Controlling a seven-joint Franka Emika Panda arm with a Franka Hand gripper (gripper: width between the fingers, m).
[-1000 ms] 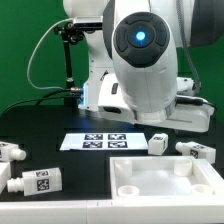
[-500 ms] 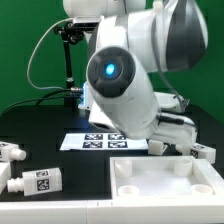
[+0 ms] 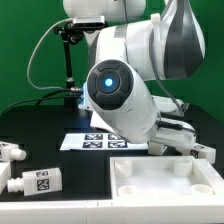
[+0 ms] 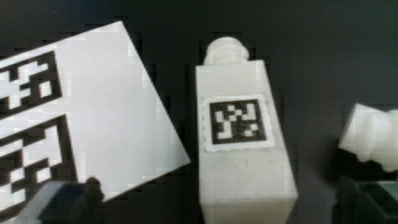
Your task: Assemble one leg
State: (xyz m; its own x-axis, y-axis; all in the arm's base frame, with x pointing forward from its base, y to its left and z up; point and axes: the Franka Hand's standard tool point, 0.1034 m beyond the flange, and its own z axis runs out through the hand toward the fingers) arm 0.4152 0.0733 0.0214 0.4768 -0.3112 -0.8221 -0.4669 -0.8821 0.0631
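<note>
In the wrist view a white leg (image 4: 237, 130) lies on the black table. Its stub end points away from me and its square tag faces up. My gripper (image 4: 222, 200) is open. One dark fingertip (image 4: 71, 203) shows on either side of the leg's near end, clear of it. A second leg (image 4: 370, 135) lies close beside it. In the exterior view the arm's hand hides my fingers and part of this leg. Two more legs (image 3: 12, 152) (image 3: 35, 183) lie at the exterior view's left and one (image 3: 200, 150) at its right.
The marker board (image 3: 95, 140) lies just beside the leg and fills one side of the wrist view (image 4: 80, 110). The large white tabletop piece (image 3: 165, 180) sits at the front on the exterior view's right. A black stand (image 3: 68, 60) rises at the back.
The arm has swung round and come down over the leg next to the marker board. My hand now hides part of that leg in the exterior view.
</note>
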